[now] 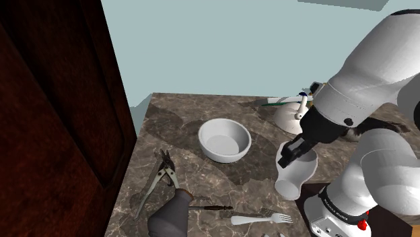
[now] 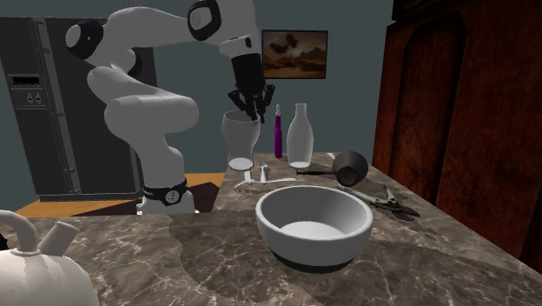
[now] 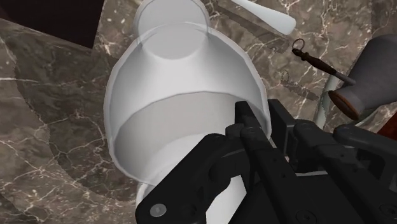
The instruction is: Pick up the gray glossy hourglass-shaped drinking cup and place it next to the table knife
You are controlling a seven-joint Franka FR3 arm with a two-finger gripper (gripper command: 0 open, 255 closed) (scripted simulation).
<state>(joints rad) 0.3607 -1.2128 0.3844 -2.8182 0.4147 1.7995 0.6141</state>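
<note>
Shoulder view: gripper (image 1: 293, 155) clamped on rim of pale grey hourglass cup (image 1: 296, 178). Cup sits twd shoulder view's right on marble counter (image 1: 182, 111), right of white bowl (image 1: 224, 139); fork (image 1: 262, 218) lies nearer, to cup's left
2nd ext view: cup upright at far counter edge, just left of pale bottle (image 2: 299, 135); base touching counter or not, can't tell
Wrist view: one finger inside cup, other outside, wall pinched btwn

kettle (image 1: 287, 118): partly behind arm (image 1: 377, 67) | dark vessel (image 1: 168, 217): cut by bottom edge | cup (image 3: 184, 89): near rim under jaws
</note>
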